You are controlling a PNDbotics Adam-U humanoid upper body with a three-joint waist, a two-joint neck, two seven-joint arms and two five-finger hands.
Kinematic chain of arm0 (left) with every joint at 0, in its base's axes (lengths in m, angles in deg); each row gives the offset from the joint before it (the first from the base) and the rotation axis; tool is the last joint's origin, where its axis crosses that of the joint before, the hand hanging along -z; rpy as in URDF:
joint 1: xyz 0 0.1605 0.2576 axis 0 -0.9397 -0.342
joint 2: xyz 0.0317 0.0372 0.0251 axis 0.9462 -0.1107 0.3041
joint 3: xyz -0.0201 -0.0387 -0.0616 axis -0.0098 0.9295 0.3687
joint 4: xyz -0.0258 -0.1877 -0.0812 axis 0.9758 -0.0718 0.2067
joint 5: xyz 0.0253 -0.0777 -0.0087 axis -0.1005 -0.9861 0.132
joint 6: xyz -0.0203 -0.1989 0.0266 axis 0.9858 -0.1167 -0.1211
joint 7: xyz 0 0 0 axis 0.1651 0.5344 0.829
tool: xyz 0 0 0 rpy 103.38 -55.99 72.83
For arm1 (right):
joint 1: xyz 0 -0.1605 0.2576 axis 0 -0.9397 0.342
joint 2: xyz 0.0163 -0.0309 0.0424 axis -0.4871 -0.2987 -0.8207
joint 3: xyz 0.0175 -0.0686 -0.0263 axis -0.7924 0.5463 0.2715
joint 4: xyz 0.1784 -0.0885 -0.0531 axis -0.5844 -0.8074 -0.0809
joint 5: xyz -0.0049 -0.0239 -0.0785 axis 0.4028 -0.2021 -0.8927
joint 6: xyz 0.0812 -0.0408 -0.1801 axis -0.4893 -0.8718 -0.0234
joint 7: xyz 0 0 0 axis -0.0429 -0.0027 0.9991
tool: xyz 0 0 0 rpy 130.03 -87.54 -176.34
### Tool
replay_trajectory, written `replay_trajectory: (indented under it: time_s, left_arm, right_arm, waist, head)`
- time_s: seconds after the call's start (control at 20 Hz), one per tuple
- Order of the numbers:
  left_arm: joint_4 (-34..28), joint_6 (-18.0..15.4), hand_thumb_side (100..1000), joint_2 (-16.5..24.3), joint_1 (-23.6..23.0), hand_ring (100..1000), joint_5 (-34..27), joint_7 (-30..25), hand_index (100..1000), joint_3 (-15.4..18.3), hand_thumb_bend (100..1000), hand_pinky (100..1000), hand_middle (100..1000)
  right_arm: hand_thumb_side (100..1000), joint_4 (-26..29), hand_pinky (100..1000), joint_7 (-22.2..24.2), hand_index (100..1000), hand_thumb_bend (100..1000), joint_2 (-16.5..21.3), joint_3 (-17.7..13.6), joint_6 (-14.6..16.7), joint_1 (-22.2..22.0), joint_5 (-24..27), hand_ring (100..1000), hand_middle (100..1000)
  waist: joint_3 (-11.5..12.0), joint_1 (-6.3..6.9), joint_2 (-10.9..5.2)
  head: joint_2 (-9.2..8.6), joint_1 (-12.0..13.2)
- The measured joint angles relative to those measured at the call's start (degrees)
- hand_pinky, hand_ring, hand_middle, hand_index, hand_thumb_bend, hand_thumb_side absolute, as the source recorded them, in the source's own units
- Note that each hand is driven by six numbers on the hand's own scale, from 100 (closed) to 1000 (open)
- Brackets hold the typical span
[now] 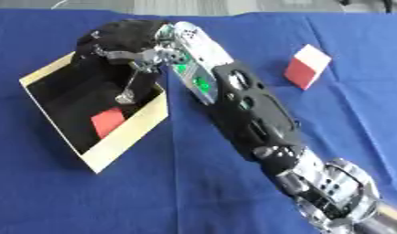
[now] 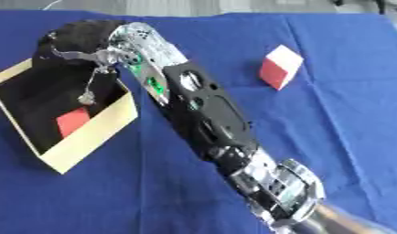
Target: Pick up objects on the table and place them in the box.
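Observation:
My right arm reaches in from the lower right, and my right hand (image 1: 126, 39), black, hangs over the far end of the open cardboard box (image 1: 126, 137). Its fingers point left, nearly level, over the box and look relaxed, and a thin silver thumb (image 1: 126, 93) hangs straight down. Nothing is held in it. A red block (image 1: 107, 121) lies on the box floor, below the hand and apart from it. A red and white cube (image 1: 306, 67) sits on the blue cloth to the right, far from the hand. My left hand shows in neither view.
The blue tablecloth (image 1: 194, 183) covers the whole table. My forearm (image 1: 242, 105) crosses the middle diagonally, between the box and the cube. The far table edge runs along the top of the views.

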Motion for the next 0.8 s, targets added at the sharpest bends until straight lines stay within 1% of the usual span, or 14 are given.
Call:
replay_trajectory:
  time_s: [0.2, 0.3, 0.4, 0.6, 0.8]
  left_arm:
    - [0.0, 0.0, 685, 0.0, 0.0, 758, 0.0, 0.0, 839, 0.0, 168, 707, 761]
    - [0.0, 0.0, 684, 0.0, 0.0, 759, 0.0, 0.0, 839, 0.0, 169, 707, 761]
    - [0.0, 0.1, 685, 0.0, -0.1, 759, 0.0, 0.2, 840, 0.0, 167, 707, 761]
    - [0.0, 0.2, 685, 0.0, -0.5, 759, 0.0, 0.5, 839, 0.0, 168, 706, 761]
    - [0.0, 0.4, 687, 0.0, -0.9, 759, 0.2, 0.7, 839, 0.0, 165, 706, 761]
  right_arm:
    - [228, 2.8, 868, -0.8, 883, 191, 0.3, -0.9, -1.3, 1.2, 2.6, 899, 800]
    - [263, 4.9, 865, -1.3, 879, 135, 1.1, -1.2, -2.3, 1.7, 4.9, 893, 790]
    - [253, 7.4, 862, -2.0, 868, 118, 2.5, -1.6, -3.6, 2.2, 7.8, 887, 780]
    - [213, 12.7, 854, -3.4, 858, 111, 7.4, -3.0, -7.0, 3.4, 15.4, 873, 768]
    - [187, 17.8, 852, -4.7, 861, 139, 13.7, -4.4, -10.3, 3.4, 22.2, 870, 770]
  waist:
    - [0.0, 0.04, 0.0]
    - [-0.1, 0.11, 0.0]
    - [-0.4, 0.14, 0.0]
    - [-0.9, 0.09, -0.08]
    - [-1.5, 0.0, -0.22]
  head:
    - [0.14, 0.0]
    - [0.35, 0.1]
    - [0.5, 0.3]
    - [0.58, 1.0]
    - [1.06, 1.7]
